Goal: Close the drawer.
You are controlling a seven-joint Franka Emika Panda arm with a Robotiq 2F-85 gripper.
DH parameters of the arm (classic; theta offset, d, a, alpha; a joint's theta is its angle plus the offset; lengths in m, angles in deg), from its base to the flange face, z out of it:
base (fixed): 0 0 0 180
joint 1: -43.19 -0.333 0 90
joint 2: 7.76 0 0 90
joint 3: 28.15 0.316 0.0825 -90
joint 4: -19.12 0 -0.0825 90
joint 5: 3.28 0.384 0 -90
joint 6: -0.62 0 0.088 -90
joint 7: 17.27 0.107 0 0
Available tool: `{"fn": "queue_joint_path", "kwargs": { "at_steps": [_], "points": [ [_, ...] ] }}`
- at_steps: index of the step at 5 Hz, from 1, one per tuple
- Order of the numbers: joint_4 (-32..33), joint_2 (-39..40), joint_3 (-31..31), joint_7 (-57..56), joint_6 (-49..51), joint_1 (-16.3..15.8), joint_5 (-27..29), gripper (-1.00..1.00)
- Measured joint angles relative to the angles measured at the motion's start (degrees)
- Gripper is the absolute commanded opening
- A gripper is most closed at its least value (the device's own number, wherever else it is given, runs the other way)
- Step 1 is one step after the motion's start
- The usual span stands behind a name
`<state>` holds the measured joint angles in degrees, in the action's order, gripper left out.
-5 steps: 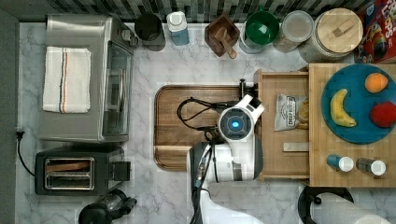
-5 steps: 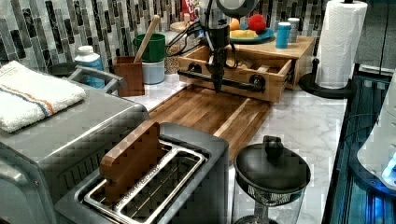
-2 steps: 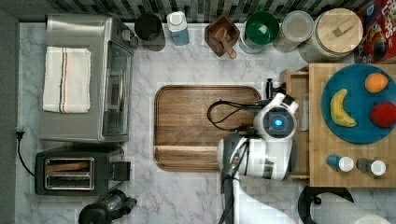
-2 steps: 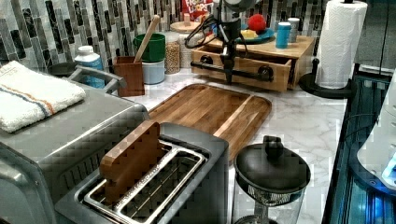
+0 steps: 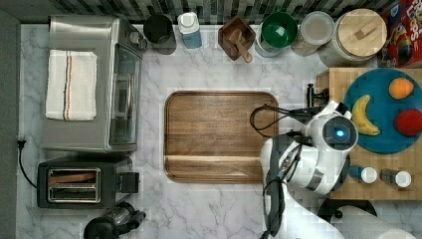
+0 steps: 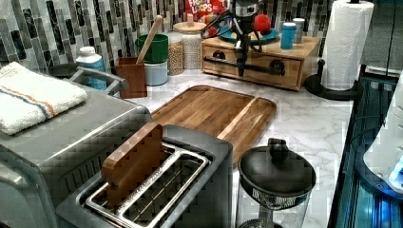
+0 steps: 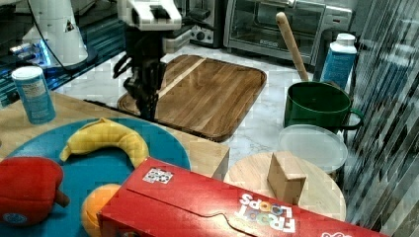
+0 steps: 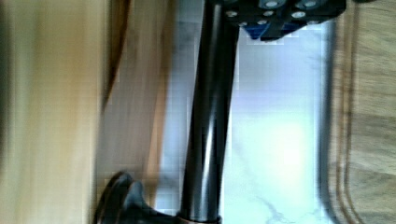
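Drawer [image 6: 254, 64] sits in the light-wood box under the plate [image 5: 385, 142], front about flush with the box face as we read it from the left view; so closed or nearly closed. It has a dark bar handle [image 8: 208, 116] on dark end mounts running across the front. We judge it rigid wood, light, sliding on plain runners; low friction, no fragility concern. Best contact: push flat on the front panel or on the bar's middle, so it doesn't rack sideways. Gripper [image 6: 241, 66] hangs right at the bar in front of the drawer; its fingers are together. Tray [image 5: 221, 135] lies on the counter just in front of the drawer, apart from it.
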<state>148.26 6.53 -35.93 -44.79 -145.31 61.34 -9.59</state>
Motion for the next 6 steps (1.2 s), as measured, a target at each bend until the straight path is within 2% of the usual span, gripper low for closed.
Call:
{"fn": "queue_joint_path", "kwargs": {
  "at_steps": [2,6],
  "points": [
    [-3.6,1.7,0.0,-2.7,5.4,-0.1,1.5,-1.00],
    [-3.9,2.0,0.4,-2.8,5.5,0.1,1.5,-1.00]
  ]
}}
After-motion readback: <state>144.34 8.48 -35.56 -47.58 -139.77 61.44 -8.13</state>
